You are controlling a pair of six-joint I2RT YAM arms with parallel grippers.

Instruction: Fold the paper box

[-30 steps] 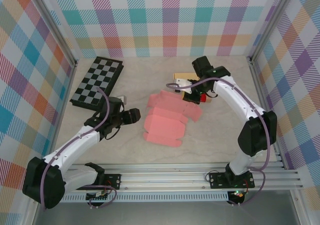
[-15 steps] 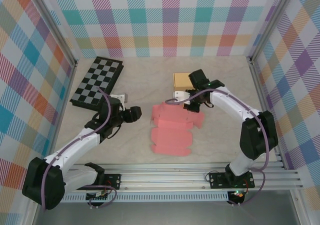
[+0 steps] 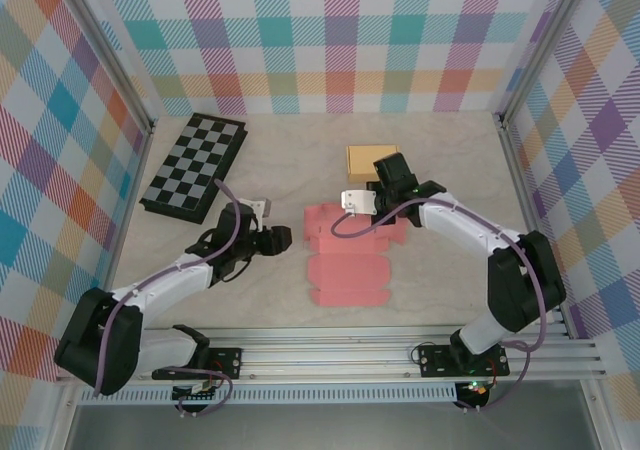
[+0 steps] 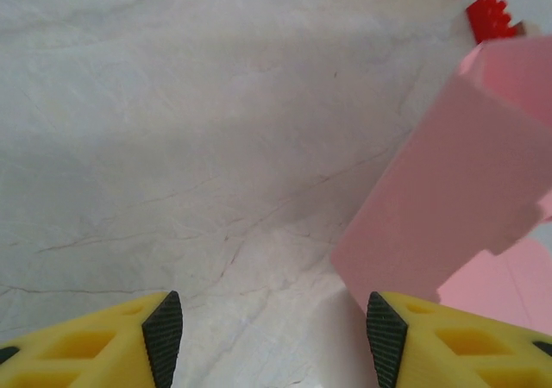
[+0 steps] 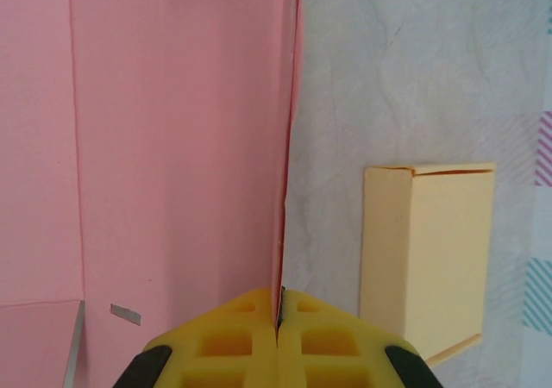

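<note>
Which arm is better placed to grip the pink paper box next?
Probably the left: the left gripper is open beside the pink box, while the right gripper is shut on its edge.

**White arms, black joints, yellow claws**

On my overhead feed the left arm (image 3: 165,278) and right arm (image 3: 465,218) both wear white shells between bulky black joints. A looping purple-grey cable (image 3: 234,218) trails along each. Black plates bolt them to a silver rail (image 3: 340,355). Up close, the left claw (image 4: 274,336) and right claw (image 5: 278,319) have yellow fingers with moulded cut-outs, and the left's carry black pads (image 4: 164,332).
</note>
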